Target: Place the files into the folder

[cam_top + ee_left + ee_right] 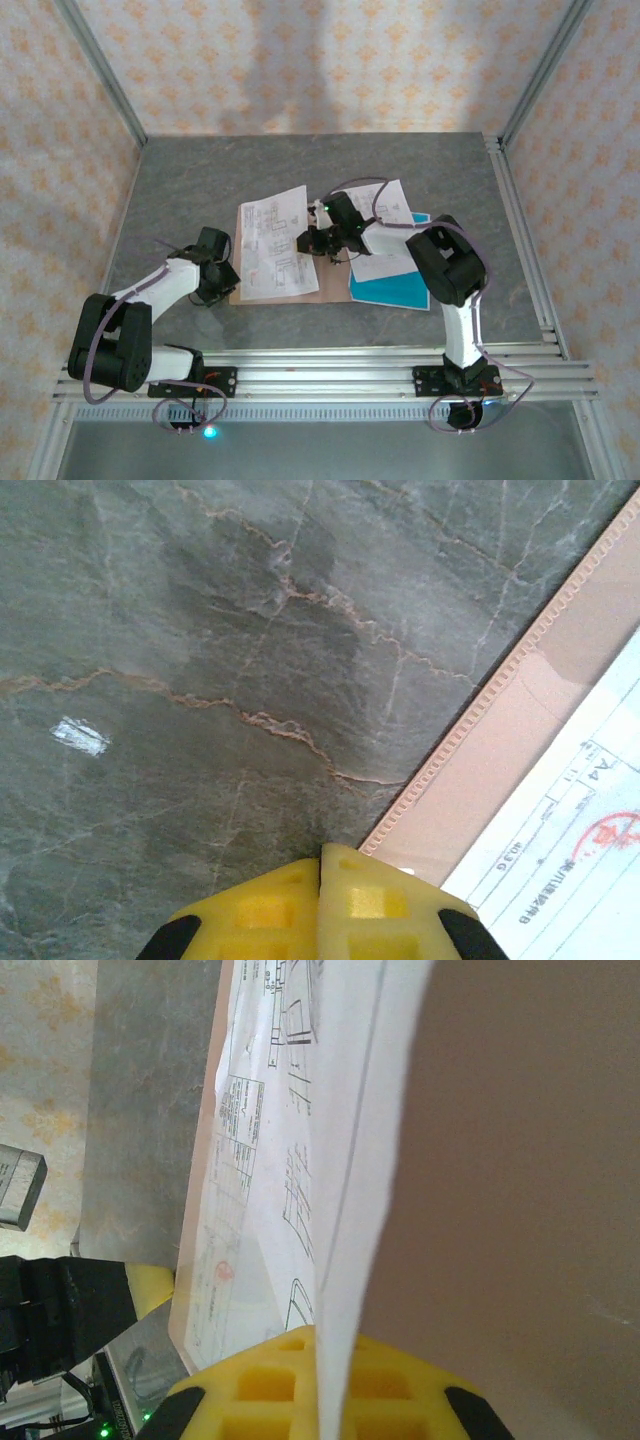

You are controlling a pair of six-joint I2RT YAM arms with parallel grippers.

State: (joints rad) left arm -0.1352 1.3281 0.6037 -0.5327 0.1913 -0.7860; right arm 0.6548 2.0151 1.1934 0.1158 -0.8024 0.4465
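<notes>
Right end effector [320, 1350] pinches a printed sheet [370, 1080]; left end effector [320, 870], arm folded, closed empty.

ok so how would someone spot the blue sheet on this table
On the grey table, look beside the right arm, toward the near edge. A teal-blue sheet pokes out there from under a white printed page. It is the only plain coloured sheet: the other pages are white with black drawings, and the folder is pinkish-brown.

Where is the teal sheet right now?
Top view: the teal sheet lies right of centre on the table, partly under a printed white sheet, between the folder and the right arm.
</notes>
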